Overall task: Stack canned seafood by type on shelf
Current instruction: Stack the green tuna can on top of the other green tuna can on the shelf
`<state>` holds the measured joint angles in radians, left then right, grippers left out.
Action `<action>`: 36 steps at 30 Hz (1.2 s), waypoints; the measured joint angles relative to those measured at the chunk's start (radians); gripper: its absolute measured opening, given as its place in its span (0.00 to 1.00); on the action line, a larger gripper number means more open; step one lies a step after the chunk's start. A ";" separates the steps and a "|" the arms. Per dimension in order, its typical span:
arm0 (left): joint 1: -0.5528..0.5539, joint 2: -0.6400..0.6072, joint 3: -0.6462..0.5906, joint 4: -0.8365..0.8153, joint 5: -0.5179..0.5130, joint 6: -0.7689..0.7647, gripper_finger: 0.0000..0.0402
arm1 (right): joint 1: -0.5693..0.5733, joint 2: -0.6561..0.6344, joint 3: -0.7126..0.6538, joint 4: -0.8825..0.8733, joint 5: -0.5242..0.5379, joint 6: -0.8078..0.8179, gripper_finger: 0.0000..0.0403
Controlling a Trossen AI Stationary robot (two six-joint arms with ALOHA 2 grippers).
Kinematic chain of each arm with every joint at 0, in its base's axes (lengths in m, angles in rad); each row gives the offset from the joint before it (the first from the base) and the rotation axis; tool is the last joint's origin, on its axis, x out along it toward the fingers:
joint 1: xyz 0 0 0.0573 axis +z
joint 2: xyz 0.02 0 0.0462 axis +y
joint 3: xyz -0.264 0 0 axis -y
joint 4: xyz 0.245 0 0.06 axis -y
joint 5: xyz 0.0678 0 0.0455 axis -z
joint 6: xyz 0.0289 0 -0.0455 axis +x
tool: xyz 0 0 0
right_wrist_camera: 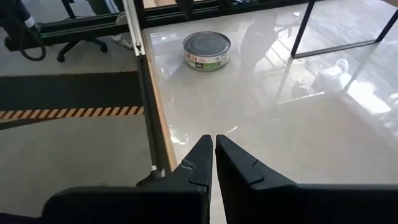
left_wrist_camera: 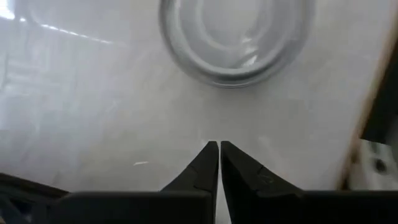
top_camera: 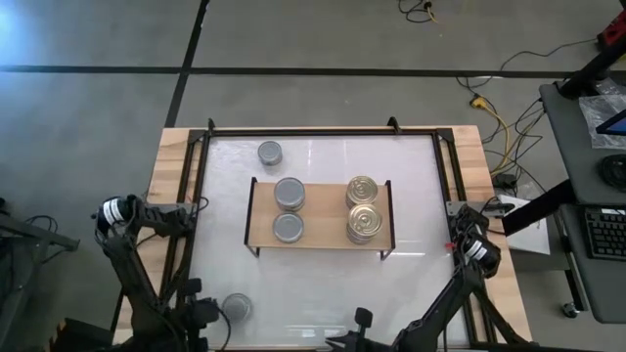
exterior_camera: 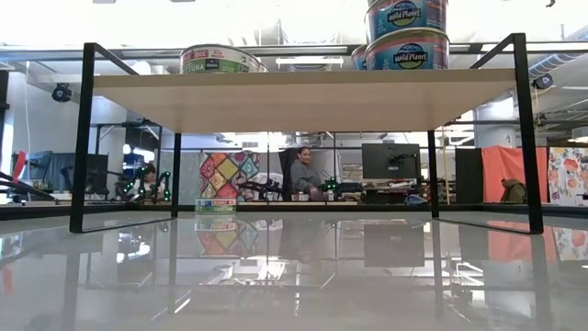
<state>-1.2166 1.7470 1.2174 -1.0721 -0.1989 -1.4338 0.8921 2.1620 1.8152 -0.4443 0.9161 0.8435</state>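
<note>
The shelf [top_camera: 318, 235] stands mid-table on thin black legs. Two silver-topped cans [top_camera: 290, 194] sit on its left half and two gold-topped cans [top_camera: 363, 221] on its right. In the low view the right-hand cans [exterior_camera: 407, 37] are stacked. One silver can [top_camera: 270, 153] rests on the table beyond the shelf. Another silver can [top_camera: 236, 307] [left_wrist_camera: 236, 37] rests by the near-left corner. My left gripper [left_wrist_camera: 219, 144] [top_camera: 207, 315] is shut, just short of that can and above the table. My right gripper [right_wrist_camera: 214, 137] [top_camera: 362, 319] is shut at the near edge and looks across at the same can [right_wrist_camera: 206, 51].
A black frame rail [top_camera: 323, 132] runs round the white tabletop inside its wooden border [top_camera: 171, 156]. Bare white table lies between the shelf and the near edge. A person [exterior_camera: 303, 175] sits at a desk in the room beyond the table.
</note>
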 joint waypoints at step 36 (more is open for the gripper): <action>0.246 0.063 -0.076 0.559 -0.184 0.356 0.52 | -0.060 -0.004 -0.001 -0.188 -0.131 -0.007 0.26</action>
<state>-0.9708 1.8103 1.1416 -0.5132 -0.3828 -1.0781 0.8318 2.1578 1.8145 -0.6323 0.7852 0.8364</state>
